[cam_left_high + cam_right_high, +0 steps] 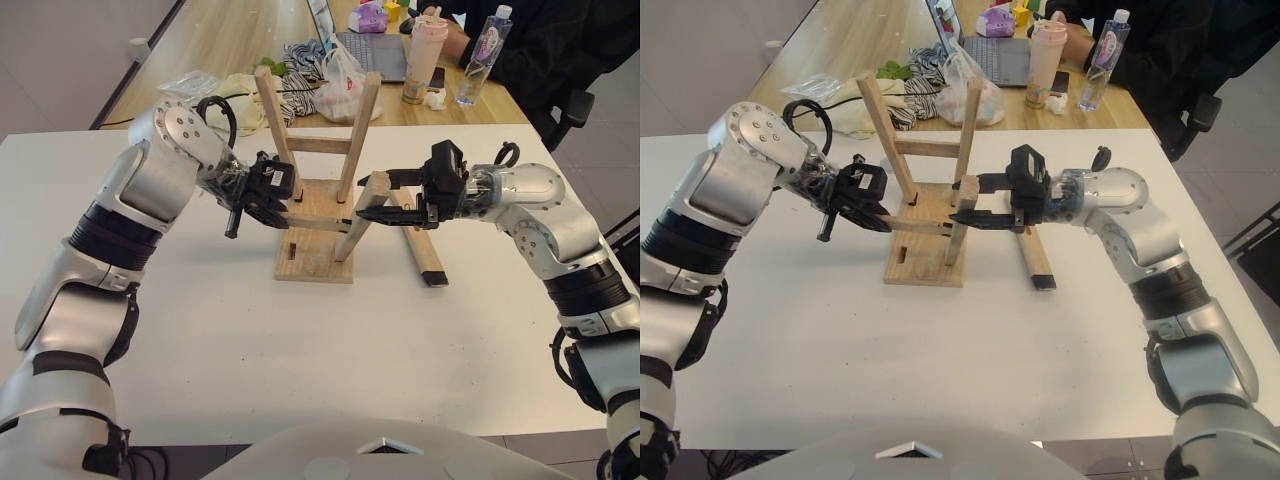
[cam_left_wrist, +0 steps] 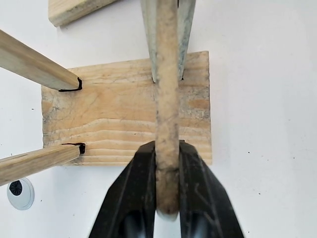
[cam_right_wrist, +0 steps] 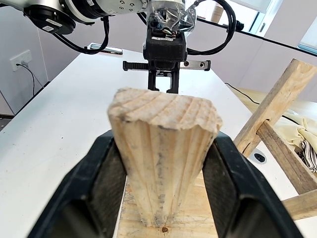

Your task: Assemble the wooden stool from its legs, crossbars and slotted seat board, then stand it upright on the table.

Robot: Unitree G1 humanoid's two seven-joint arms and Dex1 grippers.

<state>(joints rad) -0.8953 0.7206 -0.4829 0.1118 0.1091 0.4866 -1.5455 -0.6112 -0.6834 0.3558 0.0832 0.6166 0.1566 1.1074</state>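
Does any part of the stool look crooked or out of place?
A loose leg lies on the table, right of the seat board, not fitted. The held leg in the right claw leans, like the far legs. No damage visible.

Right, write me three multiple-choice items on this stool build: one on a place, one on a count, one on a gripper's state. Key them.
1. Where does the loose leg lie relative to the seat board?
A. on top of it
B. leaning upright against it
C. flat beside it, on its right

2. How many far legs stand in the seat board?
A. none
B. two
C. four

3. How does the left gripper stand to the lower crossbar?
A. shut on it
B. open, clear of it
C. open, beneath it

Key:
1 C: it lies flat on the table to the right of the board.
2 B: two rise at the far edge, joined by the upper crossbar.
3 A: the left wrist view shows both fingers pressed against the bar.
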